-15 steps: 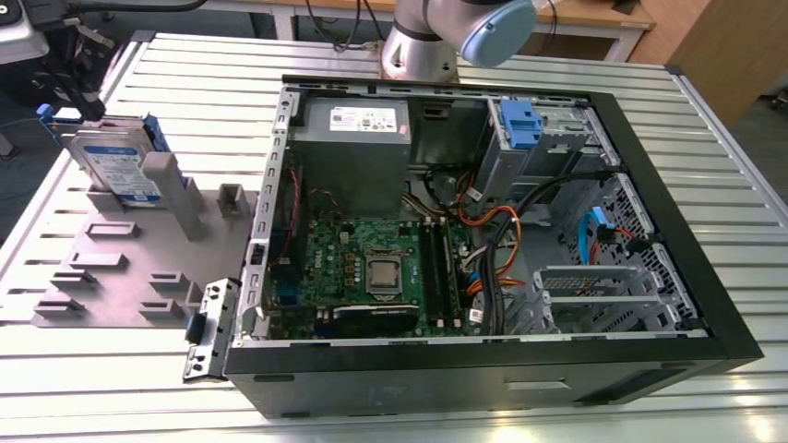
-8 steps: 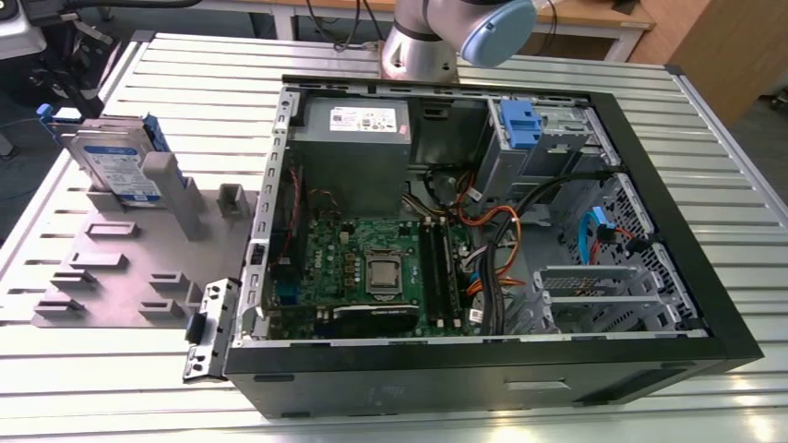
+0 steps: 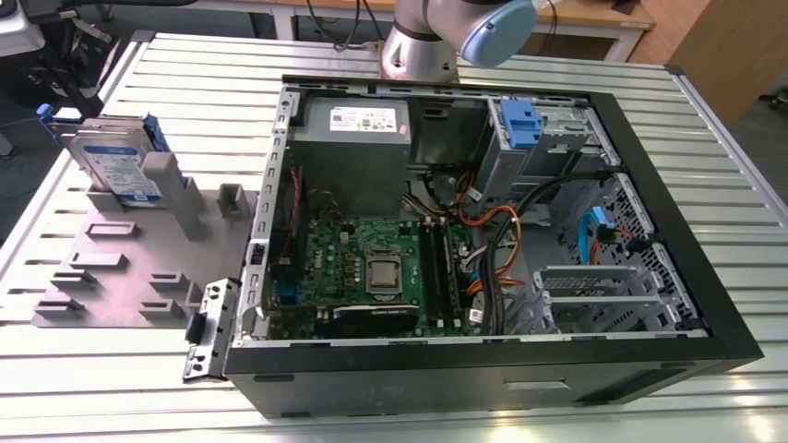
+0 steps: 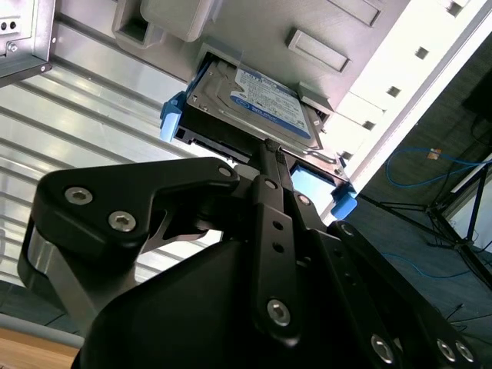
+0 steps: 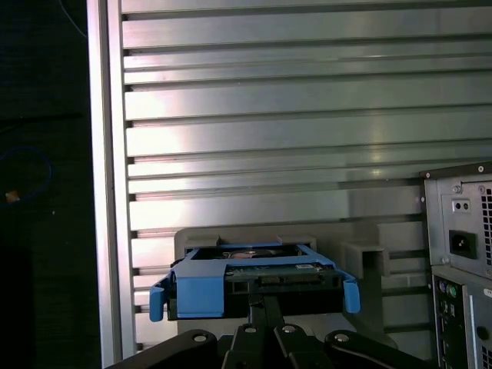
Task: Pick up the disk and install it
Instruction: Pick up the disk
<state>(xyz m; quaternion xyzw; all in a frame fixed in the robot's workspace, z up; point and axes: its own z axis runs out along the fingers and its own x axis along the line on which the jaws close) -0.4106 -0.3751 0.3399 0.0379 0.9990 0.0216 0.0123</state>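
Disk [image 3: 121, 168] upright in grey fixture [image 3: 124, 268], exterior view; second wrist view: pincer [image 4: 270, 146] closed, empty.

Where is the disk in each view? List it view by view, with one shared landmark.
Exterior view: the disk stands on edge in the grey holder, at the exterior view's left.
Second wrist view: the disk, label showing, lies beyond the gripper, against the holder.
First wrist view: its blue-railed edge faces the camera, holder behind it.
Shared landmark: the grey holder.
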